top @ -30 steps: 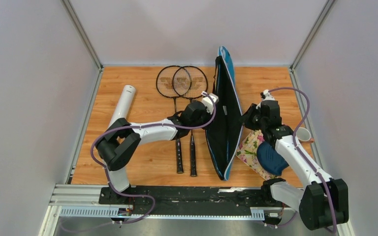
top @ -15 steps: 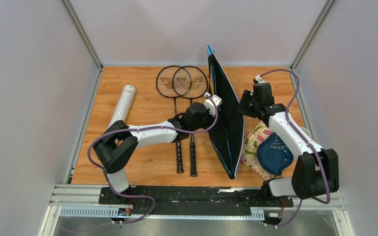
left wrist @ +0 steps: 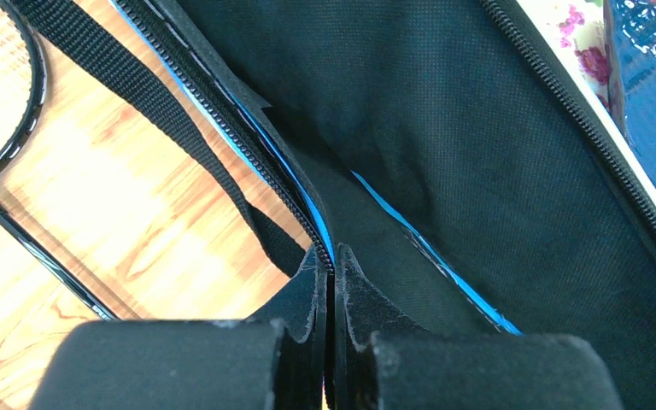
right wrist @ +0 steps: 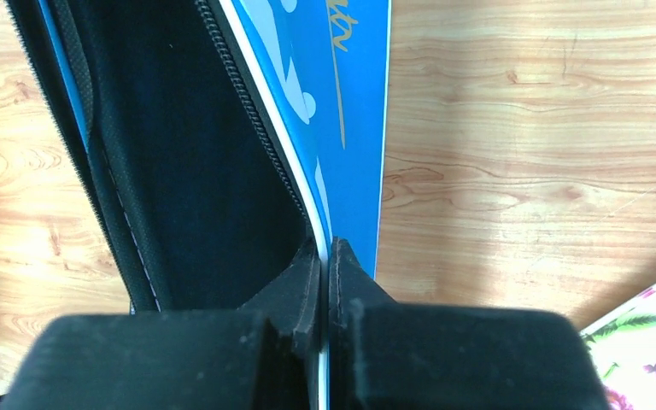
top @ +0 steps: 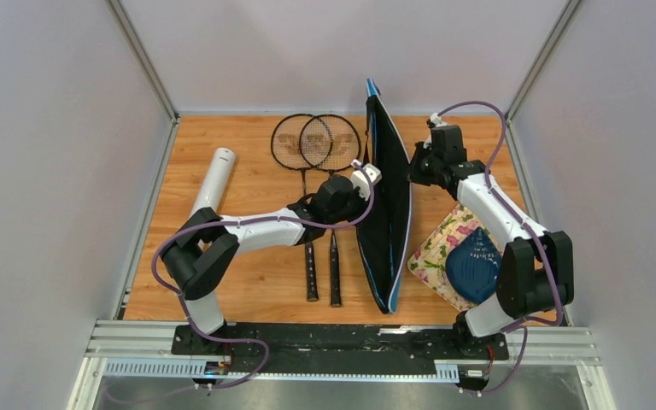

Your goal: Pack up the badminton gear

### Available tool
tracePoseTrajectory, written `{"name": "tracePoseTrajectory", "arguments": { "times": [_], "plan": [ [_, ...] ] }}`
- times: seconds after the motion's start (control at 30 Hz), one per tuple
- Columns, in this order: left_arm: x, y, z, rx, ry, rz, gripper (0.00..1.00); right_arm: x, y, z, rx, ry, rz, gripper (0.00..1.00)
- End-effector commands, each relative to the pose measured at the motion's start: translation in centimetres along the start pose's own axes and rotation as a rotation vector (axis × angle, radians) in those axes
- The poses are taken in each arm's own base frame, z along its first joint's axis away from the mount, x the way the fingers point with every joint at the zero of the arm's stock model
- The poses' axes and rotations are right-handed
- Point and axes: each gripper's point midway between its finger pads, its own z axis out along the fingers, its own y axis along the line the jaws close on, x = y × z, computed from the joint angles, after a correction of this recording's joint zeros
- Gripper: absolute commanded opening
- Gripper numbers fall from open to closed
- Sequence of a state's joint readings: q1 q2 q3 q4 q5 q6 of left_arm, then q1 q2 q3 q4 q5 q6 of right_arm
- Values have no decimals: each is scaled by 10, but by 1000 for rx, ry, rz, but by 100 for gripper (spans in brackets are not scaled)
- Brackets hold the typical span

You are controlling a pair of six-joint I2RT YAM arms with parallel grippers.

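Racket cover (top: pixel 390 239) stands open between the two rackets (top: pixel 318 143) and the floral cloth (top: pixel 438 245) — I see my left gripper (left wrist: pixel 330 260) pinched tight on one zipper edge, my right gripper (right wrist: pixel 326 254) on the blue edge

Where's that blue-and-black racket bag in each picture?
Top view: the racket cover stands open at centre.
Left wrist: racket cover, black lining, fills most of the picture.
Right wrist: racket cover, blue outside and black lining, left and centre.
Shared landmark: the floral cloth: right of the cover from above, top-right corner on left wrist, bottom-right on right wrist.
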State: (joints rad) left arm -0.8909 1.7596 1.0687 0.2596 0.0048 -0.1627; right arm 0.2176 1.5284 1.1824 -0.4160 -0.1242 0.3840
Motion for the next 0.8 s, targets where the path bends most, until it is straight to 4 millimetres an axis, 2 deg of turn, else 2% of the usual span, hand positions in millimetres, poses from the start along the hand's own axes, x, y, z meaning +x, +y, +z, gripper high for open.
{"name": "tracePoseTrajectory", "arguments": {
  "times": [0.0, 0.03, 0.07, 0.1, 0.13, 0.2, 0.23, 0.27, 0.33, 0.37, 0.47, 0.5, 0.6, 0.63, 0.7, 0.73, 0.77],
  "plan": [
    [-28, -4, -6, 70, -63, -42, 0, -20, 9, -12, 25, -113, -24, 0],
    [-31, 2, -5, 58, -55, -59, 2, -18, 8, -16, 50, -133, -23, 0],
    [-30, 5, -4, 53, -18, -83, 9, -20, 1, -21, 125, -183, -20, 0],
    [-32, 9, -5, 44, -2, -97, 18, -17, -2, -29, 138, -216, 13, 0],
    [-33, 18, -7, 28, 13, -112, 35, -16, -5, -33, 153, -235, 29, 0],
    [-37, 22, -17, 44, 39, -184, 47, -12, -19, -39, 216, -263, 60, 0],
    [-42, 24, -23, 66, 36, -227, 50, -14, -22, -44, 231, -283, 62, 0],
    [-51, 25, -36, 117, 24, -316, 51, -16, -29, -47, 260, -299, 67, 0],
    [-59, 29, -50, 159, -1, -389, 56, -17, -26, -48, 242, -310, 54, 0],
    [-64, 34, -63, 190, -25, -432, 56, -17, -22, -47, 223, -307, 51, 0],
    [-64, 47, -82, 186, -43, -504, 56, -17, -18, -44, 208, -289, 34, 0],
    [-62, 62, -85, 143, -50, -530, 56, -17, -19, -44, 209, -287, 28, 0],
    [-41, 93, -84, -18, -10, -568, 56, -17, -14, -44, 178, -286, 3, 0],
    [-26, 99, -82, -64, 44, -583, 56, -17, -13, -44, 170, -284, -1, 0],
    [-9, 113, -66, -130, 118, -600, 56, -16, -9, -44, 142, -284, -15, 0],
    [10, 115, -64, -171, 207, -635, 56, -15, -8, -45, 133, -285, -18, 0],
    [14, 125, -51, -207, 242, -634, 56, -15, -7, -45, 127, -286, -25, 0]
  ]
}}
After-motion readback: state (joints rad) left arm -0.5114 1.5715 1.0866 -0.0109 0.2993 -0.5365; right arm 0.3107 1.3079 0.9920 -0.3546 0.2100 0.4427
